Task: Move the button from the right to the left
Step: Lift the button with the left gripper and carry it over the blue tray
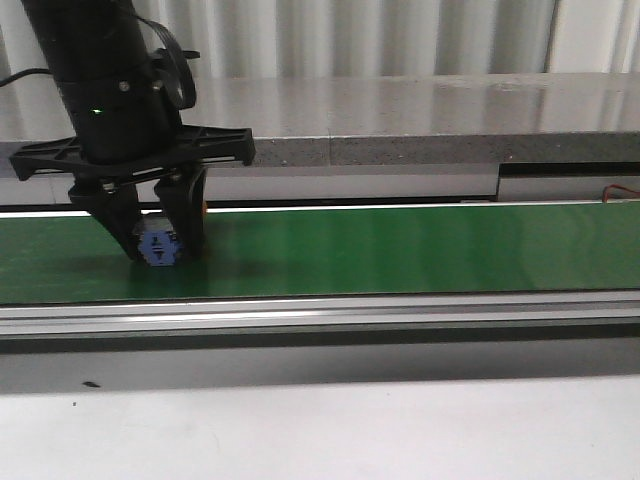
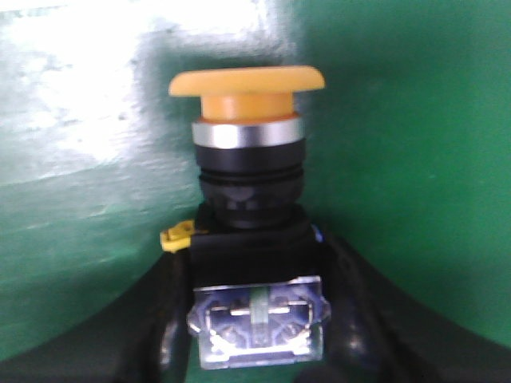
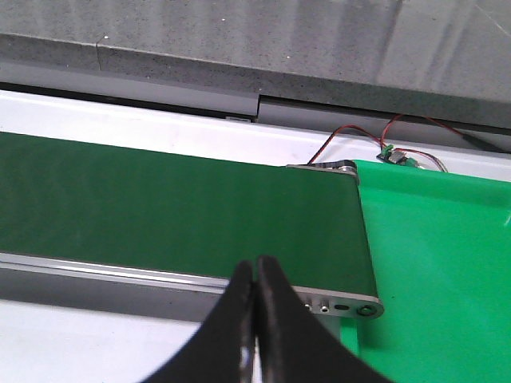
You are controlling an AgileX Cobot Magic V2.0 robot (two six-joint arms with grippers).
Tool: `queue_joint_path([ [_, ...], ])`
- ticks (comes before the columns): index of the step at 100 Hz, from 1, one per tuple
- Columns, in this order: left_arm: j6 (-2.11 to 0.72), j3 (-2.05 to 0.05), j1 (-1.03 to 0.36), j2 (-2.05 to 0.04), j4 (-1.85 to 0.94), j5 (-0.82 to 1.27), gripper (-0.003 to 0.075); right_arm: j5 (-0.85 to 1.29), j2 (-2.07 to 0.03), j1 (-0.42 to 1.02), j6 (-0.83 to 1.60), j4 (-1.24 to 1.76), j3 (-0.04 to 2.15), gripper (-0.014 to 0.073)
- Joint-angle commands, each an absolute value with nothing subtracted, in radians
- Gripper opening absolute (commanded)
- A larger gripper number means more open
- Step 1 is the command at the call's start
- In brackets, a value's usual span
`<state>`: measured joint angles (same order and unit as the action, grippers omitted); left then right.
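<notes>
- Button (image 1: 158, 246) sits between the fingers of my left pincer (image 1: 160, 240), low over the green belt (image 1: 400, 250) at its left part; I cannot tell if the block touches the belt or hangs just above it.
- My left pincer is closed narrow on the blue-grey contact block, one black finger (image 2: 152, 319) on each side, and the yellow cap points away from my wrist.
- My right pincer (image 3: 255, 319) holds nothing; its two fingers are pressed together, above the near rail of the belt close to the belt's right end.
- Risk, as I judge it: the grip is only on the smooth block, far from the heavy cap, so the button can turn or slip in the fingers if I move fast.
- Risk when I release: the button lies sideways on a round collar, so it may roll on the belt after the fingers open; if the belt runs, it carries the button away.
- Hidden: in the front view the fingers cover most of the button, only the blue face and a bit of orange show.
- Hard to make out: the left wrist view is blurred and looks at the block from above, so the contact under it is not visible.
</notes>
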<state>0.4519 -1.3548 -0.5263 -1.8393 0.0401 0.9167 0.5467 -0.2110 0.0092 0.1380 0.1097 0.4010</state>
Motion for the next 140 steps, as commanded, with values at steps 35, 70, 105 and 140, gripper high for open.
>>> queue_joint_path([
  [35, 0.360, -1.385, -0.370, -1.675, 0.028, 0.938, 0.0063, 0.466, -0.219, 0.009, 0.142, 0.100, 0.425, -0.0048],
  [70, 0.087, -1.385, -0.091, -1.631, 0.028, 1.066, 0.0063, 0.466, -0.219, 0.009, 0.142, 0.100, 0.425, -0.0048],
  [105, -0.108, -1.385, 0.188, -1.631, 0.024, 1.124, 0.0063, 0.466, -0.219, 0.009, 0.142, 0.100, 0.425, -0.0048],
  [140, -0.327, -1.379, 0.381, -1.666, 0.026, 1.125, 0.0063, 0.466, -0.219, 0.009, 0.142, 0.100, 0.425, -0.0048],
])
